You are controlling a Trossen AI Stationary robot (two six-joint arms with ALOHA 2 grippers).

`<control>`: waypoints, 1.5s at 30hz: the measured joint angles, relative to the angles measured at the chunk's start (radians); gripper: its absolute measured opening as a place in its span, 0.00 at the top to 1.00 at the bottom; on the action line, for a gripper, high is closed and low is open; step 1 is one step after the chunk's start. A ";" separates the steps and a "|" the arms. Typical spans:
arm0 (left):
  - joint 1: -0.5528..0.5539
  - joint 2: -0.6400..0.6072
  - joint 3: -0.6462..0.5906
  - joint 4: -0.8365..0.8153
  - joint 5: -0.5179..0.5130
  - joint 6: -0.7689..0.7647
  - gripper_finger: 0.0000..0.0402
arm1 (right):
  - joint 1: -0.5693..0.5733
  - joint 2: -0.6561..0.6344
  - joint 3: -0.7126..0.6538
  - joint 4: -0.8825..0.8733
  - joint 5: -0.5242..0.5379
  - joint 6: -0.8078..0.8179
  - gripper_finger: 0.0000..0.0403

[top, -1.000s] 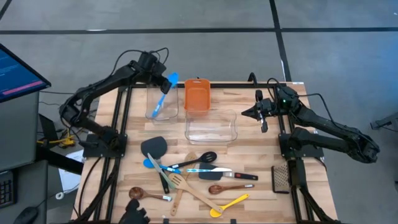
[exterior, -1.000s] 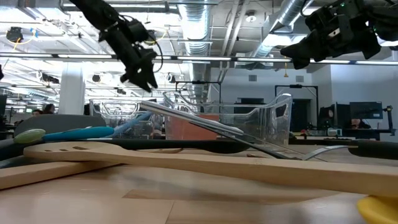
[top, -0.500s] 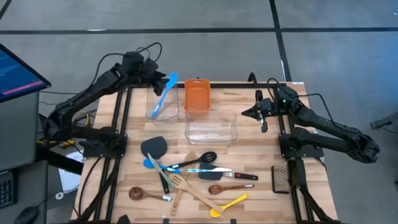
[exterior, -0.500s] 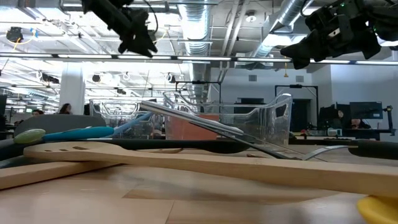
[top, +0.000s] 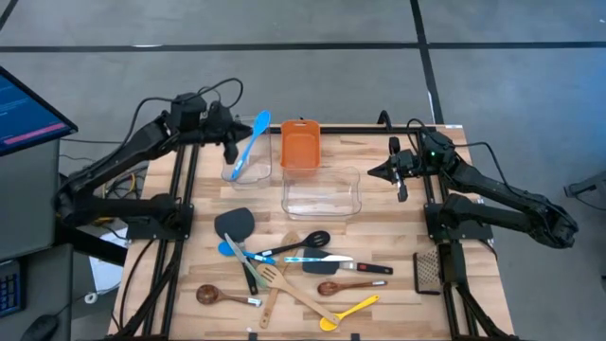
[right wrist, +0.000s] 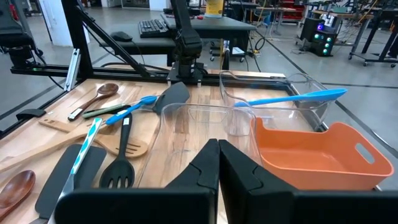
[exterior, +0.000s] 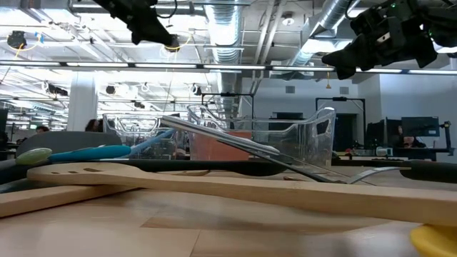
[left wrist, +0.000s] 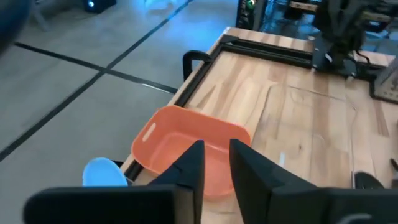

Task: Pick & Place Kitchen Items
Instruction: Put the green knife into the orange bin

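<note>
Tally from where my pincers hang

I count two clear tubs (top: 357, 195) beside one orange bin (top: 299, 148), one blue spatula (top: 251, 142) in the tub next to it, one yellow spoon (top: 350, 309), and roughly ten more utensils (top: 235, 224) scattered well in front of that bin.

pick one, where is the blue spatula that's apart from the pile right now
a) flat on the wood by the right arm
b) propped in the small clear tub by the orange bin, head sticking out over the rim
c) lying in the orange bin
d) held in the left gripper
b: the blue spatula leans in the small clear tub left of the orange bin, head past the rim, and the left gripper beside it holds nothing.
</note>
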 joint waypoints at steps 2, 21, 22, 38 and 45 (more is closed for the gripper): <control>0.000 -0.031 -0.034 0.000 0.000 0.013 0.92 | 0.000 0.000 0.000 0.000 0.006 0.000 1.00; 0.000 -0.200 -0.195 0.087 0.057 0.096 0.98 | 0.002 0.000 0.000 0.147 0.030 0.053 1.00; 0.000 -0.200 -0.195 0.085 0.069 0.091 0.98 | 0.002 0.000 0.000 0.145 0.037 0.053 1.00; -0.010 -0.200 -0.195 0.075 0.124 0.079 0.98 | 0.002 0.000 0.000 0.116 0.082 0.053 1.00; -0.010 -0.198 -0.195 0.075 0.123 0.078 0.98 | 0.002 0.000 0.000 0.116 0.082 0.053 1.00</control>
